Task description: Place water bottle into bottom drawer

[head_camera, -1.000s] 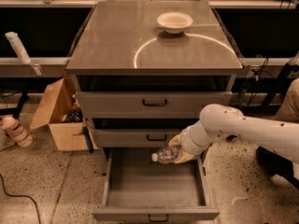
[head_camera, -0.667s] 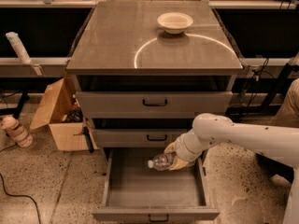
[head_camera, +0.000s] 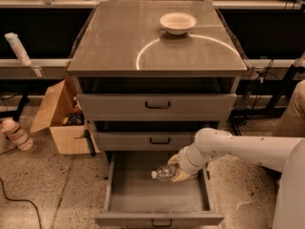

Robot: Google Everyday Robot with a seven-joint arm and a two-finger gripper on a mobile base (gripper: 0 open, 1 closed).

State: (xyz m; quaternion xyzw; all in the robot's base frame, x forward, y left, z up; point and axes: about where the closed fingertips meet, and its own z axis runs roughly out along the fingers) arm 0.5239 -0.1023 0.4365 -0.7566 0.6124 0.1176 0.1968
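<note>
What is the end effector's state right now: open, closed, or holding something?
End effector: closed, holding the water bottle above the open bottom drawer.

cabinet top (head_camera: 119,46) | white bowl (head_camera: 177,22); bottom drawer (head_camera: 143,192) | gripper (head_camera: 176,172) holding water bottle (head_camera: 163,172) above

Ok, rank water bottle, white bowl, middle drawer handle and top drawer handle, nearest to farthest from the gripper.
The gripper hangs over the open bottom drawer, right of centre.
1. water bottle: in its grasp, cap pointing left.
2. middle drawer handle: just above.
3. top drawer handle: higher up.
4. white bowl: on the cabinet top, at the back.
</note>
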